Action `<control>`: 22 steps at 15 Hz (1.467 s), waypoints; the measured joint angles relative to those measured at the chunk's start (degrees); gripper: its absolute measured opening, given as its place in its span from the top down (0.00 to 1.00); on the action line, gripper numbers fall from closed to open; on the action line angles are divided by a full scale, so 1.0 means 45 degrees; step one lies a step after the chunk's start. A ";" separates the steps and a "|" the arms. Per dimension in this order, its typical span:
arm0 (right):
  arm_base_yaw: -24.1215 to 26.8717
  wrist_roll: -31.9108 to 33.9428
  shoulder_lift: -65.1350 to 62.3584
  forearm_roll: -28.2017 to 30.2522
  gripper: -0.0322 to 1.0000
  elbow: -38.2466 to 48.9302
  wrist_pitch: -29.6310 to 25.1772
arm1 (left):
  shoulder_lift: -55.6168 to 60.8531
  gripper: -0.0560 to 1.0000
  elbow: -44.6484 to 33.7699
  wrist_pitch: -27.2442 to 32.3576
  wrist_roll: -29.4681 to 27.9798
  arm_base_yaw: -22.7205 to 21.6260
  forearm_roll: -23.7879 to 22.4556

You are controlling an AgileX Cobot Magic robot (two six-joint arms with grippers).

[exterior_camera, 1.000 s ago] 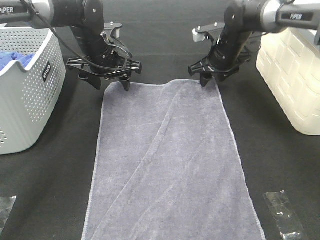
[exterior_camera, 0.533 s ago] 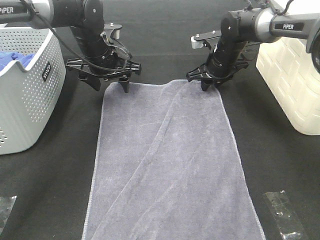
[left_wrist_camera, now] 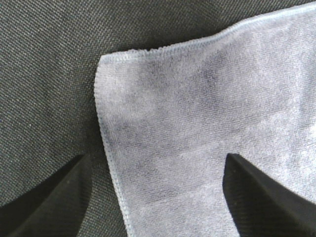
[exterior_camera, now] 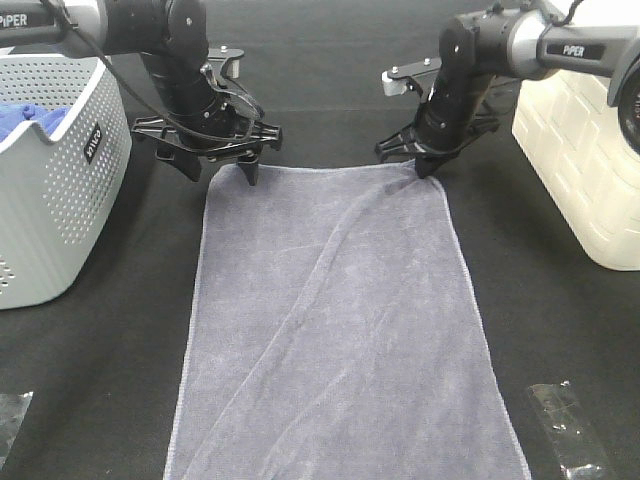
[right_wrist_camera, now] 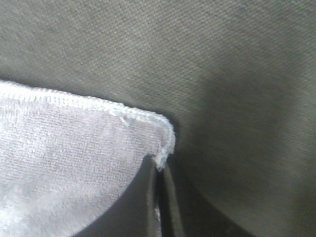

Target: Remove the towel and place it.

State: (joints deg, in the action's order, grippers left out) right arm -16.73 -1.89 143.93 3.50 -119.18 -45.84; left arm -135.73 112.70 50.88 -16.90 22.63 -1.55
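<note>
The slate-grey towel (exterior_camera: 335, 320) lies spread flat on the black table, its long side running from the far middle to the front edge. My left gripper (exterior_camera: 220, 172) hovers open over the towel's far left corner. In the left wrist view, the corner of the towel (left_wrist_camera: 197, 123) lies between the two spread fingertips (left_wrist_camera: 69, 182). My right gripper (exterior_camera: 422, 168) is shut on the far right corner. In the right wrist view, the hem of the towel (right_wrist_camera: 64, 148) curls up into the closed fingers (right_wrist_camera: 148, 197).
A grey perforated basket (exterior_camera: 60, 200) holding a bright blue cloth (exterior_camera: 30, 118) stands at the left. A cream basket (exterior_camera: 585, 160) stands at the right. Clear plastic wrappers lie at the front right (exterior_camera: 565, 430) and front left (exterior_camera: 10, 415).
My right gripper has closed on the towel's far right corner, drawing it slightly outward. The left gripper has stayed open and still.
</note>
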 joint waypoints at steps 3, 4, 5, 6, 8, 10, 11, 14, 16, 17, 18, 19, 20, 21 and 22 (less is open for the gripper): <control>0.0000 0.0420 -0.0229 0.1375 0.97 -0.0547 -0.1031 | -0.0013 0.28 0.0000 -0.0484 0.0000 0.0000 0.0000; 0.0013 0.0688 -0.0255 0.1859 0.97 -0.0649 -0.1248 | -0.0013 0.28 0.0000 -0.0751 0.0000 0.0000 0.0000; 0.0013 0.0815 -0.0255 0.2114 0.97 -0.0649 -0.1502 | -0.0013 0.28 0.0000 -0.0968 -0.0013 0.0000 -0.0013; 0.0013 0.0955 -0.0255 0.2355 0.97 -0.0649 -0.1872 | -0.0013 0.28 0.0000 -0.1299 -0.0013 0.0000 -0.0089; 0.0013 0.1184 -0.0255 0.2674 0.97 -0.0662 -0.2279 | -0.0051 0.28 0.0000 -0.1732 -0.0038 0.0000 -0.0331; 0.0013 0.1248 -0.0255 0.2725 0.97 -0.0662 -0.2381 | -0.0382 0.28 0.0013 -0.2114 -0.0038 0.0000 -0.0344; 0.0013 0.1248 -0.0255 0.2725 0.97 -0.0662 -0.2381 | -0.0560 0.28 0.0013 -0.2266 -0.0038 0.0000 -0.0344; 0.0013 0.1248 -0.0255 0.2725 0.97 -0.0662 -0.2381 | -0.0968 0.31 0.0013 -0.2839 -0.0051 0.0000 0.0089; 0.0013 0.1248 -0.0255 0.2687 0.97 -0.0662 -0.2381 | -0.1222 0.35 0.0013 -0.3056 -0.0051 0.0000 0.0344; 0.0013 0.1248 -0.0255 0.2687 0.97 -0.0662 -0.2381 | -0.1222 0.35 0.0013 -0.3056 -0.0051 0.0000 0.0344; 0.0013 0.1248 -0.0255 0.2674 0.97 -0.0662 -0.2381 | -0.1324 0.36 0.0013 -0.3145 -0.0051 0.0000 0.0344; 0.0013 0.1248 -0.0255 0.2674 0.97 -0.0662 -0.2381 | -0.1451 0.36 0.0013 -0.3323 -0.0051 0.0000 0.0344; 0.0013 0.1248 -0.0255 0.2648 0.97 -0.0662 -0.2381 | -0.1528 0.36 0.0013 -0.3349 -0.0051 0.0000 0.0344; 0.0013 0.1248 -0.0255 0.2648 0.97 -0.0662 -0.2381 | -0.1617 0.37 0.0013 -0.3336 -0.0051 0.0000 0.0344; 0.0013 0.1248 -0.0255 0.2636 0.97 -0.0662 -0.2381 | -0.1642 0.39 0.0013 -0.3412 -0.0051 0.0000 0.0344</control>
State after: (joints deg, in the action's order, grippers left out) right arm -16.67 3.72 142.78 15.36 -122.15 -56.55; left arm -143.12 112.76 35.52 -17.13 22.63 0.00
